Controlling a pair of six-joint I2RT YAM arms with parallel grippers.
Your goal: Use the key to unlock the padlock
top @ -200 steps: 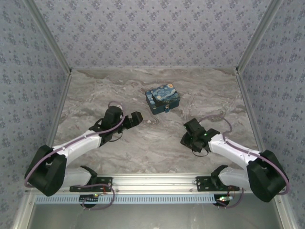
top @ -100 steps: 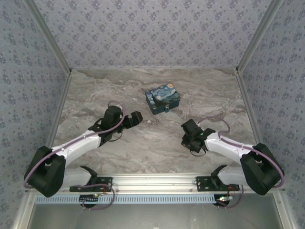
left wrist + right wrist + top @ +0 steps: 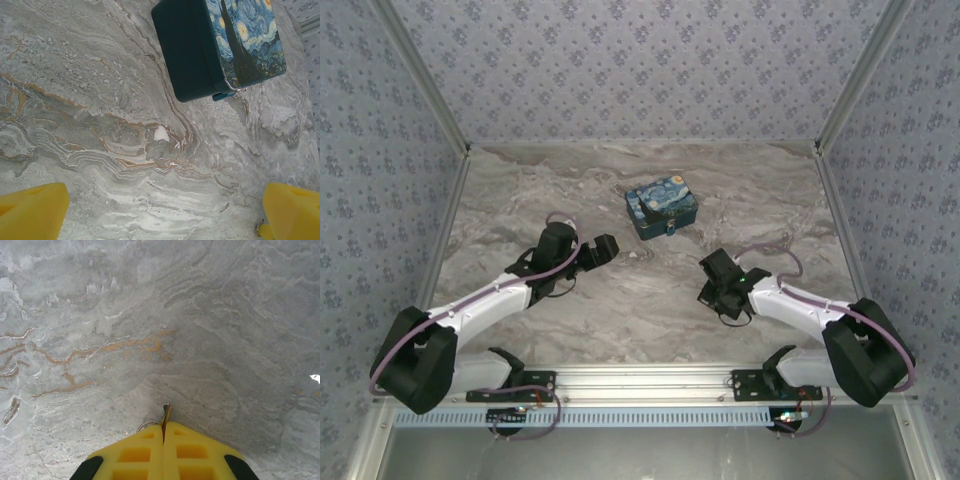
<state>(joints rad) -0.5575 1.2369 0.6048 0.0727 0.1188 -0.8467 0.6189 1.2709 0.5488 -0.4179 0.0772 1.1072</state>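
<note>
Padlock (image 3: pixel 223 95): one, teal, at the lower edge of the single swirl-painted box (image 3: pixel 240 35) on the marble table (image 3: pixel 75 100). Left gripper (image 3: pixel 160 220), jaws spread wide, faces the box. Right gripper (image 3: pixel 164 432), pressed closed, pinches the one key (image 3: pixel 166 413), well apart from the box.

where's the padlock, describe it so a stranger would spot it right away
On the marble table, toward the back, sits a swirl-painted box. The padlock sticks out at the box's near edge: a tiny plain teal body with a bit of metal, far smaller than the box.
</note>
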